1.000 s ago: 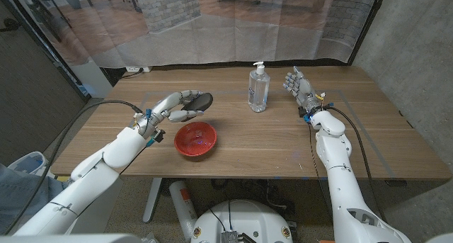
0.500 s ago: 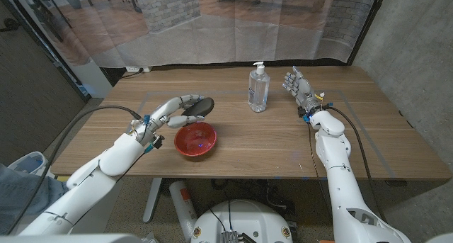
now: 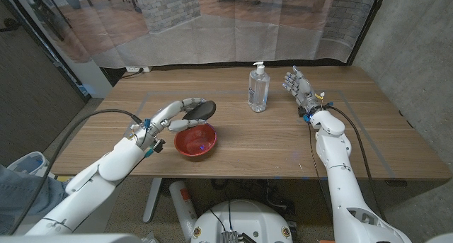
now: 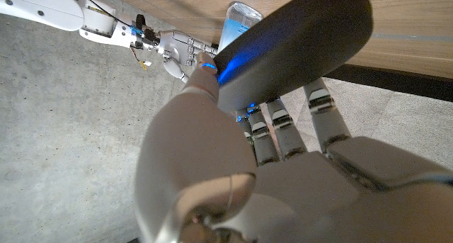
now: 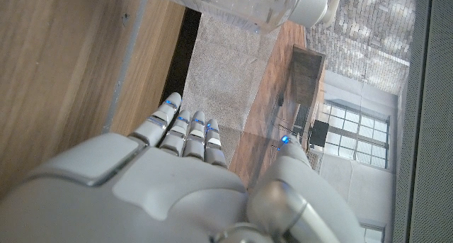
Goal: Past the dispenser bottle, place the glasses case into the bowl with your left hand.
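While the dark glasses case (image 3: 196,113) is gripped by the left hand (image 3: 175,115), it is held in the air just above the far rim of the red bowl (image 3: 195,141), not yet inside it. From the left wrist view, the case (image 4: 297,44) is seen clamped between the thumb and the fingers (image 4: 272,126) beneath it. The clear dispenser bottle (image 3: 258,88) with its white pump is stood upright on the wooden table (image 3: 255,137), well apart from the bowl; a label is carried on it, but no writing can be read. The right hand (image 3: 299,86) is raised upright beside the bottle, fingers apart, with nothing held
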You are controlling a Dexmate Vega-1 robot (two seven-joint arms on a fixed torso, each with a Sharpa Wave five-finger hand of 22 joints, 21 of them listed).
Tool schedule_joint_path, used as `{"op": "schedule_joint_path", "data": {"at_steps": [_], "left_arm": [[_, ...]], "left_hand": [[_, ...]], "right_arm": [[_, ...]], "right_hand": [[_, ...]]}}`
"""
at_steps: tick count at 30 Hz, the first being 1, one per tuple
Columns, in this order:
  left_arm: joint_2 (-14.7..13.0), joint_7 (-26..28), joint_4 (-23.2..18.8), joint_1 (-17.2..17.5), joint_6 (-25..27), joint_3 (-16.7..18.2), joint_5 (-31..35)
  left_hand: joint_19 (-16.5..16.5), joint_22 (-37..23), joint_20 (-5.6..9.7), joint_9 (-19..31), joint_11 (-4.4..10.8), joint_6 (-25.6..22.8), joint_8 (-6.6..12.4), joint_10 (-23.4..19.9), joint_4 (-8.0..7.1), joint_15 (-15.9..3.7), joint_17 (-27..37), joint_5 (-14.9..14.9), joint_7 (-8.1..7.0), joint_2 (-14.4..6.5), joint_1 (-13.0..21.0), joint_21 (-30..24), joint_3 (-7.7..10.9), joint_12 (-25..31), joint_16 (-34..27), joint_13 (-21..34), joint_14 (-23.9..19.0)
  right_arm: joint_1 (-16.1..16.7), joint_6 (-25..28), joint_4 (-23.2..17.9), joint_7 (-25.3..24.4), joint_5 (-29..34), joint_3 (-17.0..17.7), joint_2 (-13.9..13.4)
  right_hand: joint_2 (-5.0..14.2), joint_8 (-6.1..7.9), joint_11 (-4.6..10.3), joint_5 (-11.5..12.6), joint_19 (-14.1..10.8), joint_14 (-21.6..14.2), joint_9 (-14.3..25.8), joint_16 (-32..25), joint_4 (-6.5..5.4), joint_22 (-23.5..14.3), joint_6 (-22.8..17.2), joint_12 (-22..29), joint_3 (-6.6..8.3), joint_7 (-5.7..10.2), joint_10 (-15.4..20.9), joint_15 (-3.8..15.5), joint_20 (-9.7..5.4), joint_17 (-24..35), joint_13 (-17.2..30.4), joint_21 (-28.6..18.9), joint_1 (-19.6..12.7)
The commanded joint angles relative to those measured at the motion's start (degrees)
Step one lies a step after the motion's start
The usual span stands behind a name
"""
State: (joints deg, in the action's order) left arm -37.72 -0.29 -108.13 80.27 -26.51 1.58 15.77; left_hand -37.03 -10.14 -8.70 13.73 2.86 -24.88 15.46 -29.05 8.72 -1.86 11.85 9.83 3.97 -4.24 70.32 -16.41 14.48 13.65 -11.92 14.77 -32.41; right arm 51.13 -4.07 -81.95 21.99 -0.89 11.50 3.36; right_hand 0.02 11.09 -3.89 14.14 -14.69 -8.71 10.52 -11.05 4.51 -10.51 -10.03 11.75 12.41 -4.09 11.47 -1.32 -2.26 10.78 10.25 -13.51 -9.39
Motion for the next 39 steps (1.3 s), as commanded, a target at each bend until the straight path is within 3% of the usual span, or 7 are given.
{"op": "schedule_joint_path", "data": {"at_steps": [1,23,39], "left_arm": [[0.73,-0.43,0.04,0.83,-0.72,0.09,0.85],[1.24,-0.09,4.02,1.32,-3.81,-0.03,-0.58],[1.22,-0.66,5.51,0.66,-2.85,-0.98,-0.81]], "left_hand": [[-4.76,-0.17,4.8,0.11,0.38,-0.37,0.22,-0.65,-1.54,-0.87,0.18,0.3,0.02,-2.74,2.06,0.34,3.73,0.19,-0.17,0.13,-1.23],[-4.35,-0.19,4.82,0.06,0.56,-0.5,0.0,-0.88,-1.53,-0.77,0.16,0.33,-0.19,-2.67,1.88,0.82,3.83,0.02,-0.03,0.15,-1.11],[-4.26,-0.22,4.81,0.02,0.68,-0.73,-0.1,-0.87,-1.48,-0.73,0.14,0.34,-0.08,-2.63,1.83,1.05,3.92,-0.15,0.02,0.18,-1.11]], "right_arm": [[-0.56,0.01,0.78,0.26,-0.34,0.56,-0.23],[-0.44,0.55,0.48,-0.33,0.48,0.45,-0.06],[-1.1,0.48,2.1,-0.06,0.4,0.74,0.08]], "right_hand": [[0.43,0.11,0.1,0.02,-0.52,-0.36,0.23,0.04,0.18,-0.17,-0.44,0.11,0.04,-0.27,0.37,-0.05,-0.61,0.15,0.17,0.22,-0.19],[0.55,0.15,0.21,-0.02,-0.64,-0.35,0.23,0.06,0.23,-0.19,-0.56,0.11,-0.04,-0.19,0.41,-0.02,-0.65,0.16,0.17,0.4,-0.22],[0.62,0.16,0.15,-0.04,-0.71,-0.36,0.23,0.07,0.27,-0.19,-0.59,0.12,-0.1,-0.22,0.48,0.05,-0.7,0.16,0.17,0.52,-0.24]]}}
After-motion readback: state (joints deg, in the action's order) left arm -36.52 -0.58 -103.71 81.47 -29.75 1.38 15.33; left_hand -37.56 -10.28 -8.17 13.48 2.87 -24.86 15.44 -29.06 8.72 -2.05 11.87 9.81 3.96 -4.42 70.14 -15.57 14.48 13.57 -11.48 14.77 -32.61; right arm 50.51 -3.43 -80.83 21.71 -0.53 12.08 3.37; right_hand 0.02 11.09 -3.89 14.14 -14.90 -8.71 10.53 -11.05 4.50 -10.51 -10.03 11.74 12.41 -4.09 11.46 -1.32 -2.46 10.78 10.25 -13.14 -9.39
